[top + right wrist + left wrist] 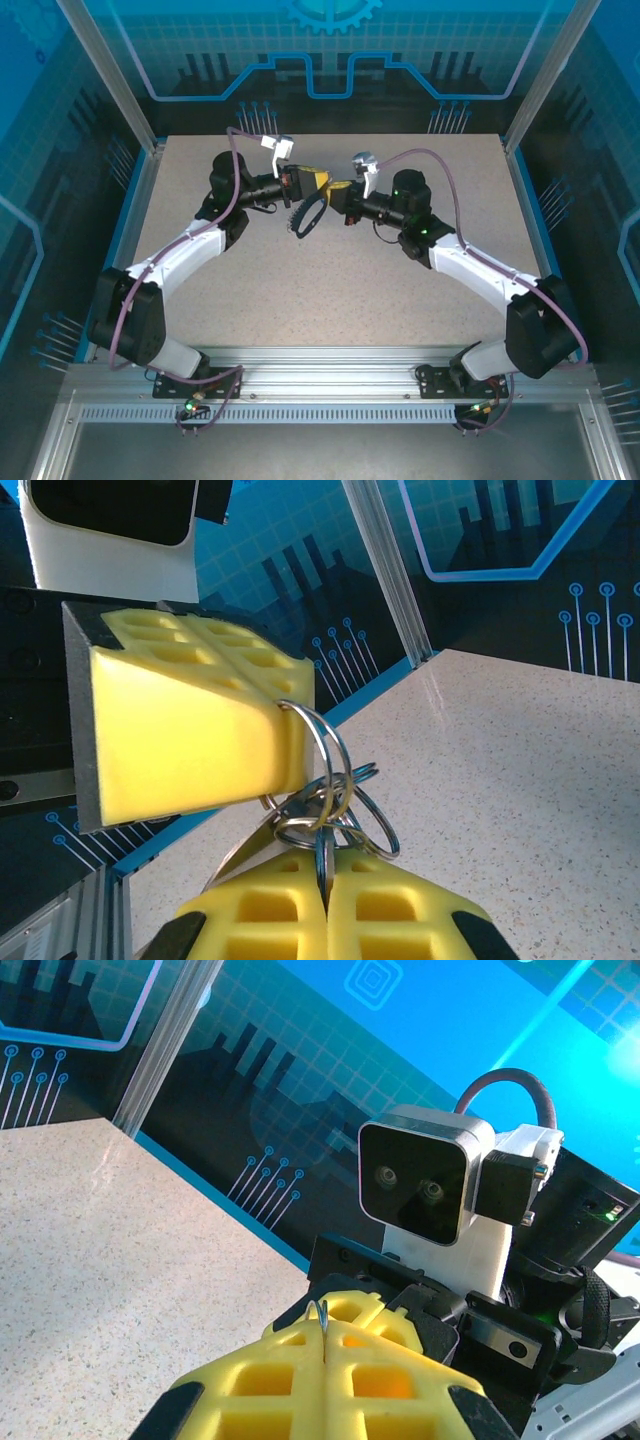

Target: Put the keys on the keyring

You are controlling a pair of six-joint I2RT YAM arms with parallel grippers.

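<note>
Speckled table point(330, 290), left claw point(325, 1355) pinching keyring point(320, 815), right claw point(325, 900) clamped on its rings

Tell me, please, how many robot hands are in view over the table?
2. The left hand is above the table, left of centre; the right hand faces it from the right. Both are shut on the keyring. None appears hidden.

No words, numbers or brand names can be read anywhere. The only signs are printed graphics on the blue walls: a gear emblem point(333, 10) at the top of the back wall (cut off by the frame's edge), a nested-squares emblem point(372, 980) on the wall in the left wrist view, and circuit lines point(592, 620) ending in small rings.
</note>
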